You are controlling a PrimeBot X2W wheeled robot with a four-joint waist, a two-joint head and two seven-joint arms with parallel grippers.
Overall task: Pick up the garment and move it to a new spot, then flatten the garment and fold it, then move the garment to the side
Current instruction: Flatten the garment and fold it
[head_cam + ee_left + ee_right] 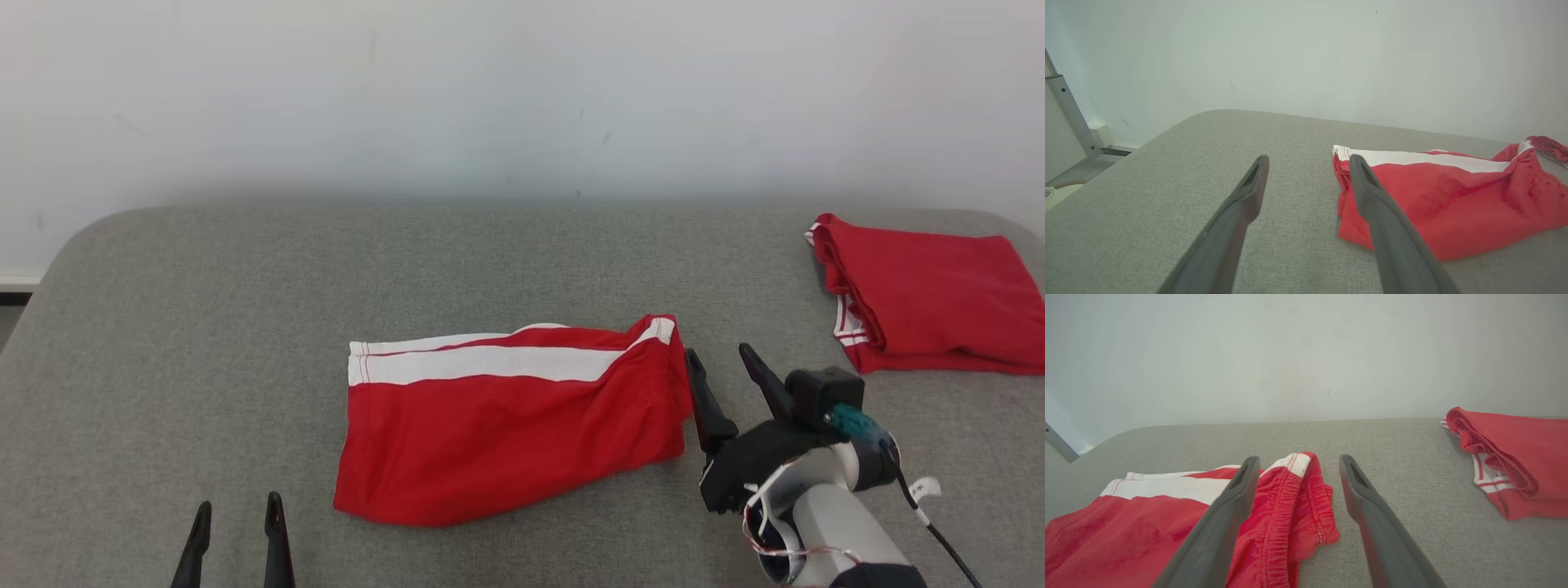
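The garment (506, 416) is a pair of red shorts with a white side stripe, lying roughly flat in the middle of the grey table (245, 327). My right gripper (720, 351) stands open just right of its elastic waistband (1294, 498). In the right wrist view the waistband sits between the two fingers of that gripper (1298, 469), not gripped. My left gripper (237, 506) is open at the lower left, apart from the shorts. In the left wrist view the left gripper (1308, 161) points past the garment's (1453, 204) white-hemmed leg end.
A second red garment (931, 294), folded, with white trim, lies at the far right of the table; the same folded garment (1515, 457) sits at the right of the right wrist view. A pale wall (522, 98) stands behind the table. A metal post (1069, 114) rises at the table's left.
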